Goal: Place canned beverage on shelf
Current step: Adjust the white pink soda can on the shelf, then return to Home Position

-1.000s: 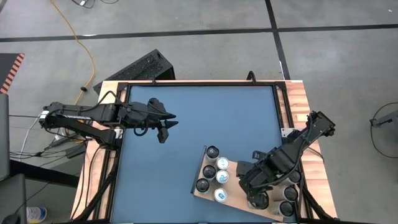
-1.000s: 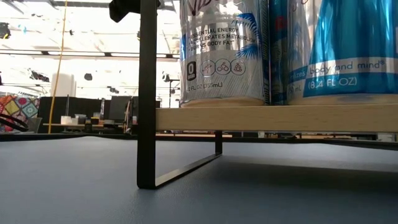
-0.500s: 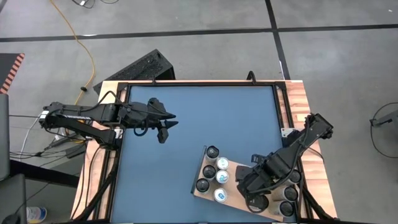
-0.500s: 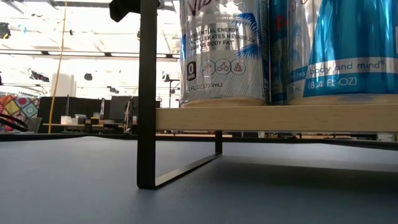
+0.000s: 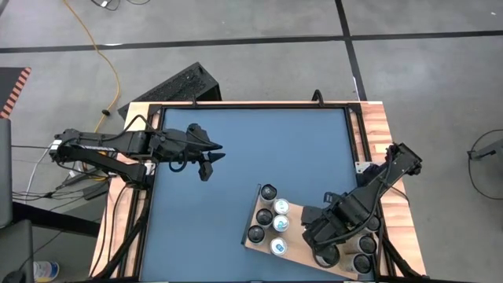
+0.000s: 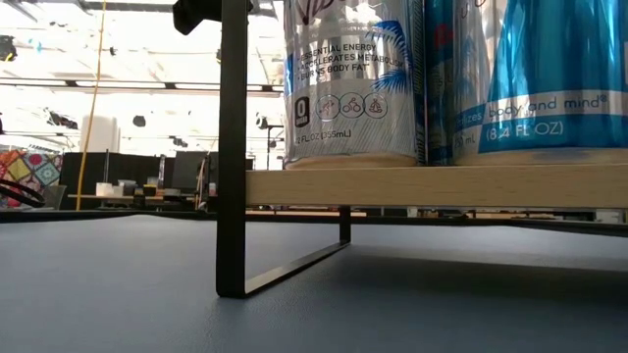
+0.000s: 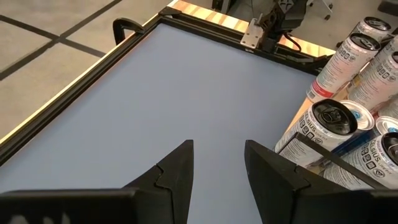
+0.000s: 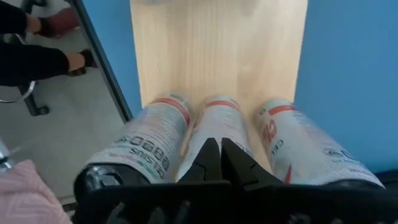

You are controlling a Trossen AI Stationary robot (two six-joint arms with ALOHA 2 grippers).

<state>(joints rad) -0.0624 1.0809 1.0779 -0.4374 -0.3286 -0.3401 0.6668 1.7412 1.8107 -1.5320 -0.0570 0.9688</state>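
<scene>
1. A blue-grey tabletop (image 5: 236,157) with a dark frame and wooden side rails stands on a grey concrete floor crossed by dark lines, seen from straight above.
2. The shelf (image 5: 292,250), a light-brown wooden board on a thin black metal frame (image 6: 232,196), sits at about five o'clock on the table, turned at an angle.
3. Six cans (image 5: 273,222) stand upright in a cluster on the shelf's end nearest the table's middle, silver and dark tops showing.
4. More cans (image 5: 364,263) stand at the shelf's other end, toward the table's four o'clock corner, partly hidden by the right arm.
5. The right gripper (image 5: 320,238) hangs over that end of the shelf. In its wrist view its fingers are pressed together, holding nothing, directly above the middle of three cans (image 8: 221,127) standing in a row on the bare board.
6. The left gripper (image 5: 211,159) waits over the table at about ten o'clock, well apart from the shelf. Its fingertips (image 7: 180,171) show a narrow gap and grip nothing.
7. From table height, two cans (image 6: 353,78) stand on the board's pale edge.
</scene>
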